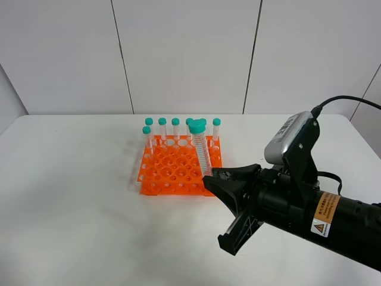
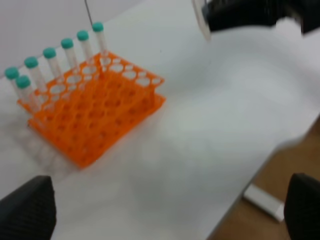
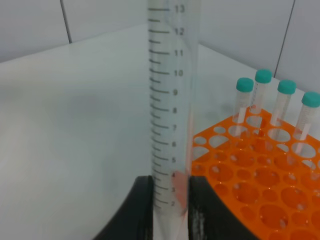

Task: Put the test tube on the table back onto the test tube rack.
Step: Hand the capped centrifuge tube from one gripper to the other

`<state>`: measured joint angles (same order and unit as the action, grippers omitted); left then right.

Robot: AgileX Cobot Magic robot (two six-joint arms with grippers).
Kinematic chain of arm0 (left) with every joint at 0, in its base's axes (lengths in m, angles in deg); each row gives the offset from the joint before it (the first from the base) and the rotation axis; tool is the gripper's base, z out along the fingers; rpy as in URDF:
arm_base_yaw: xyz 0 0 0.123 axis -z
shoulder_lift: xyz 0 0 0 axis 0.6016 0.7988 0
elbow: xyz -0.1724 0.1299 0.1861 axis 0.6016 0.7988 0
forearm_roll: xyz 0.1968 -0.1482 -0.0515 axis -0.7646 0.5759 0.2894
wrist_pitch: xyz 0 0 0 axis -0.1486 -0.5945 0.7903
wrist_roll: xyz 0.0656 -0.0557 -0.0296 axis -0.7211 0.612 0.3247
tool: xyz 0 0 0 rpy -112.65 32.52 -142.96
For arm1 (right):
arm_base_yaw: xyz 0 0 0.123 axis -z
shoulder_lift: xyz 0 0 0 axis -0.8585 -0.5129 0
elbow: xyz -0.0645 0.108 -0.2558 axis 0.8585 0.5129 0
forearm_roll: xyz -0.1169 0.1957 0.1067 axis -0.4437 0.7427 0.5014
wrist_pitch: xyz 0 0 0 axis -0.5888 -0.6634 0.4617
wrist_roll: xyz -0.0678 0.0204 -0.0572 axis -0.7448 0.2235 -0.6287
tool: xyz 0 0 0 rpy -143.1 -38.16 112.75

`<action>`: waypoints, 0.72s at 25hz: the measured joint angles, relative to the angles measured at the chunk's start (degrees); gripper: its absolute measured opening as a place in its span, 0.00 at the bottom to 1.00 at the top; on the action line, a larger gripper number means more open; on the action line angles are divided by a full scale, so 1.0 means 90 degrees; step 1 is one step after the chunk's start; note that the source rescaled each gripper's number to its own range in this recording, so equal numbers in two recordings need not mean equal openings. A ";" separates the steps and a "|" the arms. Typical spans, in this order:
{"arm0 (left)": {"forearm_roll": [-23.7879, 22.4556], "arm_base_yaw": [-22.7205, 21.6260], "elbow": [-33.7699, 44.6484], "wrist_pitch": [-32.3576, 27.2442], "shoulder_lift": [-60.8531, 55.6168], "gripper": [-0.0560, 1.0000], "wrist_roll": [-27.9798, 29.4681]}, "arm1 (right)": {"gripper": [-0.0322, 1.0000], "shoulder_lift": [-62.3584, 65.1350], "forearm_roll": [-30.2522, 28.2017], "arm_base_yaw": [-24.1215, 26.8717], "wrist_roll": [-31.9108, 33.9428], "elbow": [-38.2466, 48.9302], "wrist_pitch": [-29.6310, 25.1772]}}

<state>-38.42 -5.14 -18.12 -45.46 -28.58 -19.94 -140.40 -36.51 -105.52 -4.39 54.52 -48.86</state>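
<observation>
Right wrist: test tube point(image 3: 170, 100) upright between right gripper point(image 3: 169, 210) fingers.

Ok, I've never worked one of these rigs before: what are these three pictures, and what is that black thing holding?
It is a two-armed robot. One picture looks down from a high fixed camera; the other two come from cameras on each wrist. The black thing is the right gripper, shut on a clear test tube with a green cap, held upright beside the orange rack. Its wrist view shows the fingers pinching the tube's lower end. The rack stands on the white table with a back row of capped tubes. The left gripper is open and empty.
</observation>
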 joint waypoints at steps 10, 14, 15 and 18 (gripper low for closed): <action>0.1799 0.0000 -0.0008 0.2929 0.1824 1.00 -0.1024 | 0.04 0.0000 -0.0012 0.0000 0.0048 0.0000 0.0803; 0.2430 0.0000 -0.0137 0.3124 0.2508 1.00 -0.1926 | 0.04 0.0000 -0.0012 0.0000 0.0048 0.0000 0.0803; 0.2623 0.0000 -0.0169 0.3212 0.2671 1.00 -0.2120 | 0.04 0.0000 -0.0012 0.0000 0.0050 0.0000 0.0803; 0.3263 0.0000 -0.0251 0.3572 0.3094 1.00 -0.2673 | 0.04 0.0000 -0.0012 0.0000 0.0050 0.0000 0.0803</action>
<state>-9.05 -5.14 -20.38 -13.31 -0.73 -44.00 -140.40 -36.62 -105.52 -3.93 54.52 -41.63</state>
